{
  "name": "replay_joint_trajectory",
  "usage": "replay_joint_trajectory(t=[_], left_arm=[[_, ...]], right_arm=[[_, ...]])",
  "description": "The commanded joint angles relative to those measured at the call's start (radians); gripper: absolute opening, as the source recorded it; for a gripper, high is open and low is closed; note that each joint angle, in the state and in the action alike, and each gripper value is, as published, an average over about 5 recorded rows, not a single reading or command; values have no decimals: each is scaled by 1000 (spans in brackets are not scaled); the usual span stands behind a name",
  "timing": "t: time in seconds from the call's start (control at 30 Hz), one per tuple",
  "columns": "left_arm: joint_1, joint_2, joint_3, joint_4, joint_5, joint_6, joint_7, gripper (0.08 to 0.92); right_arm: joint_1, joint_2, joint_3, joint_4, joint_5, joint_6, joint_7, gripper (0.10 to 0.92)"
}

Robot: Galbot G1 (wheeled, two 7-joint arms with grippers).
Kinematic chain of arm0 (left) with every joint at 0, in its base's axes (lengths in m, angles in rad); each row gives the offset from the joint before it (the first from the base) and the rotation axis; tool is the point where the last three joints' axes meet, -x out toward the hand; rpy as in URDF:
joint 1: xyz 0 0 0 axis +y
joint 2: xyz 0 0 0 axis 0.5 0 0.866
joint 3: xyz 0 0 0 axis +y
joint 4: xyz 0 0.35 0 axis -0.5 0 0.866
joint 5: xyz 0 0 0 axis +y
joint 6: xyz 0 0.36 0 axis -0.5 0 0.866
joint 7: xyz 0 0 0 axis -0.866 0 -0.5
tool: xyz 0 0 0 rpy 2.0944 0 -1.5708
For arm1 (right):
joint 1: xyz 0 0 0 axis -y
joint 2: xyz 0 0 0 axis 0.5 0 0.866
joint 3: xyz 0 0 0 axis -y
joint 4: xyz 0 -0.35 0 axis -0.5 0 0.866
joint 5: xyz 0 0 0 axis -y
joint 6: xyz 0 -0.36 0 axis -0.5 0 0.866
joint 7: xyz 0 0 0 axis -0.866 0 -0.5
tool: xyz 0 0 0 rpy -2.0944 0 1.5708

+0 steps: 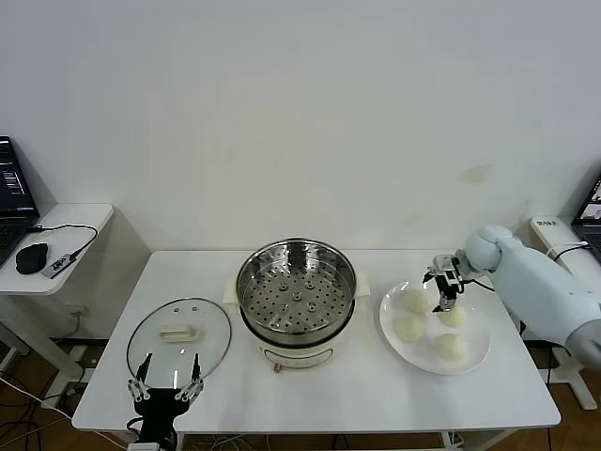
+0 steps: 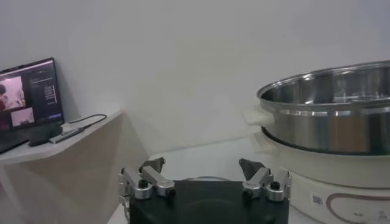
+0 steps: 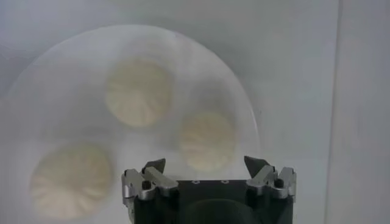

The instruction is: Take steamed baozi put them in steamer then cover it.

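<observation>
Stainless steel showed bare across the perforated floor of the steamer (image 1: 297, 299) when I checked the head view, so I judged the job barely begun: no bun had gone in yet. All four baozi (image 1: 431, 325) sat on the white plate (image 1: 479, 355) to the steamer's right on the tabletop (image 1: 338, 395), and the glass lid (image 1: 178, 335) lay flat on the steamer's left, well apart from the pot. My right gripper (image 1: 445, 293) hung over the far side of the plate, between the two rear buns and close above them; through its wrist camera I saw its fingers spread wide with nothing between them, three buns showing below, the nearest one (image 3: 207, 141) just ahead of the fingertips. I took that as the approach to a first pick, not a grasp. My left gripper (image 1: 165, 393) waited at the near edge of the tabletop, just in front of the lid, fingers likewise spread and empty. Four transfers and the covering remained, by my reckoning. As for writing, I could make out a small square code mark (image 2: 316, 199) on the cream pot base, but I could read no brand or words anywhere; the text on the laptop screen (image 2: 30, 97) off to the left was too small to tell.
</observation>
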Motion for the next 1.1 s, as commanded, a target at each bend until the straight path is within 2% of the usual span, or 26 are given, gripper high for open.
replay_joint_trajectory(t=[0.03, 0.5, 0.77, 1.1], left_arm=[[0, 1, 0, 1, 0, 1, 2, 823], [-5, 4, 0, 1, 3, 1, 3, 823], [-5, 2, 1, 0, 3, -1, 2, 823], [-10, 2, 8, -2, 2, -1, 1, 823]], right_arm=[[3, 51, -17, -62, -16, -1, -4, 823], [-13, 110, 17, -133, -50, -7, 29, 741], [-12, 96, 12, -109, -47, -14, 27, 649], [-11, 45, -1, -60, -33, -22, 24, 621]])
